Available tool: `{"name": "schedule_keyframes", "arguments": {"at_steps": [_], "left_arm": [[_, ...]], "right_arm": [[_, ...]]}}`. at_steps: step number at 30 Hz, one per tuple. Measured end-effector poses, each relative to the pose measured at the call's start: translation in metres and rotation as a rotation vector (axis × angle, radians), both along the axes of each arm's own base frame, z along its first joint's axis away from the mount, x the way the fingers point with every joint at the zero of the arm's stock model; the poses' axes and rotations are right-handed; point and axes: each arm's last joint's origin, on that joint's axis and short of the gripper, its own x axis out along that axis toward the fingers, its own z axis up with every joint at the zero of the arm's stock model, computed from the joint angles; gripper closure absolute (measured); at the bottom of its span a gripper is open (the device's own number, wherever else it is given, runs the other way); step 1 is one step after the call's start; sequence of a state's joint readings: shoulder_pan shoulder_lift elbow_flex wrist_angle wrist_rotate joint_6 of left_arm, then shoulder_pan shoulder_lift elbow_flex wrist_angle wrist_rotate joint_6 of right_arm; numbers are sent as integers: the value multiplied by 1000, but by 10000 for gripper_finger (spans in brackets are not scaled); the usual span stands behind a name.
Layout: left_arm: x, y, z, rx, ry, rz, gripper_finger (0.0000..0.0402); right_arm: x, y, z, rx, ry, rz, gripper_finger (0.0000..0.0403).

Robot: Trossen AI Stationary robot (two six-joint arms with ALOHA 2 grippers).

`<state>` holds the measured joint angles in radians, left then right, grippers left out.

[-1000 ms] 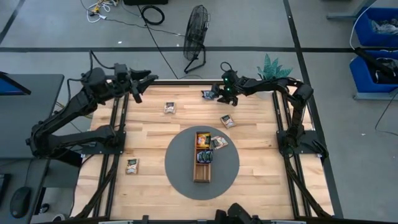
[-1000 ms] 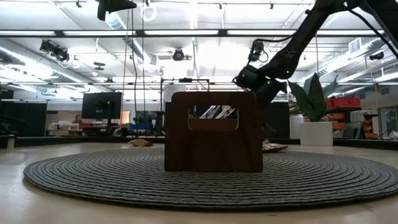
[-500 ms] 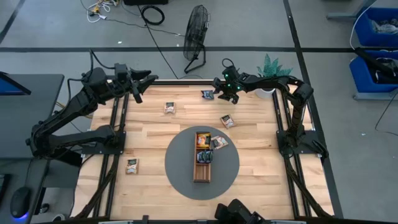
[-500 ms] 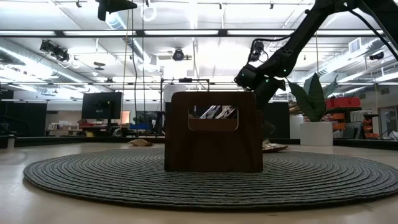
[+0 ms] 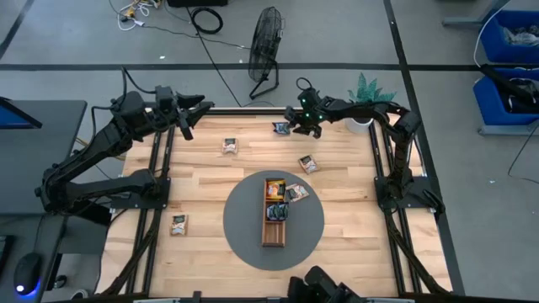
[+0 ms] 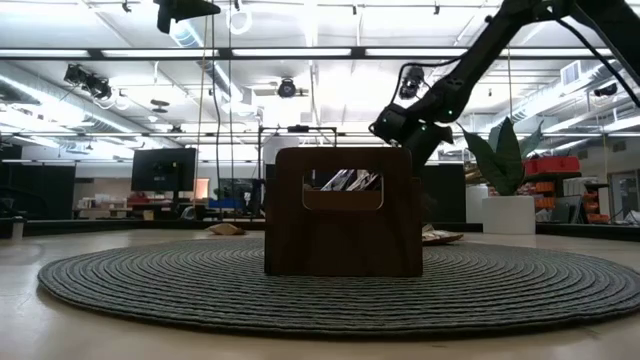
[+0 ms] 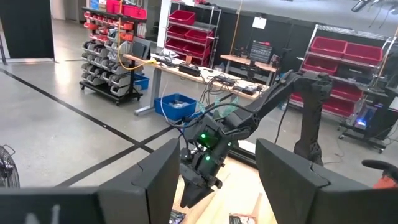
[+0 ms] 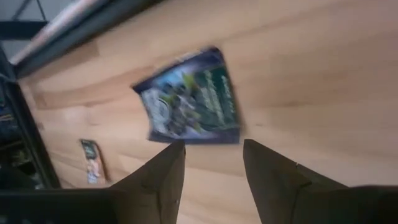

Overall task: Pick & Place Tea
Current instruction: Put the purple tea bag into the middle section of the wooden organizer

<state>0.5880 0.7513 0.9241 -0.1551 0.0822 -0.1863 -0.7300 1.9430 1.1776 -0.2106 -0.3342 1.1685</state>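
Observation:
A dark blue-teal tea sachet (image 5: pixel 281 128) lies flat on the wood near the table's far edge, and it shows in the right wrist view (image 8: pixel 189 102). My right gripper (image 5: pixel 296 118) hovers just right of it, open (image 8: pixel 211 171), with the fingers short of the sachet and touching nothing. More sachets lie flat on the table (image 5: pixel 230 146) (image 5: pixel 308 163) (image 5: pixel 178 224), and one (image 5: pixel 296 193) rests on the mat. The wooden tray (image 5: pixel 274 212) holds orange and teal sachets. My left gripper (image 5: pixel 198 105) waits, open (image 7: pixel 214 186), raised at the far-left corner.
The tray stands on a round grey woven mat (image 5: pixel 244 231) at mid-table; in the low view its end wall (image 6: pixel 343 210) hides part of the right arm (image 6: pixel 395 125). Black frame rails run along the table's left and right sides. A fan stands beyond the far edge, and a plant on the table's far-right corner.
My right gripper has moved a little toward the table's far edge, closer to the blue-teal sachet. Its fingers stay open. The sachets and the left arm have kept still.

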Motion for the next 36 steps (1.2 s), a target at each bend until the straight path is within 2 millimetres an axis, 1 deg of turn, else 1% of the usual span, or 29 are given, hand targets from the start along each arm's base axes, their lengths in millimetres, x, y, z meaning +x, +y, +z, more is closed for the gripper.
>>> {"name": "schedule_keyframes", "arguments": {"at_steps": [4, 9, 11, 20, 23, 26, 28, 30, 33, 34, 36], "left_arm": [[0, 0, 0, 29, 16, 1, 189], [0, 0, 0, 32, 18, 1, 189], [0, 0, 0, 24, 12, 1, 189], [0, 0, 0, 18, 8, 0, 189], [0, 0, 0, 33, 16, 1, 189], [0, 0, 0, 36, 19, 1, 189], [0, 0, 0, 40, 21, 1, 189], [0, 0, 0, 49, 26, 4, 189], [0, 0, 0, 55, 30, 5, 189], [0, 0, 0, 55, 30, 5, 189], [0, 0, 0, 55, 30, 5, 189]], "right_arm": [[7, -8, 4, -40, -14, 10, 233], [22, -14, -5, 19, -26, -3, 233], [25, -16, -5, 35, -24, -7, 233], [18, -21, -5, 107, 45, -59, 237], [19, -22, -4, 95, 31, -43, 245], [22, -19, -3, 80, 20, -3, 264], [25, -15, -2, 69, 18, 25, 287], [28, -11, -3, 67, 21, 45, 320], [30, -9, -8, 61, 33, 65, 382], [30, -10, -8, 58, 37, 60, 392], [30, -11, -7, 58, 33, 38, 391]]}}
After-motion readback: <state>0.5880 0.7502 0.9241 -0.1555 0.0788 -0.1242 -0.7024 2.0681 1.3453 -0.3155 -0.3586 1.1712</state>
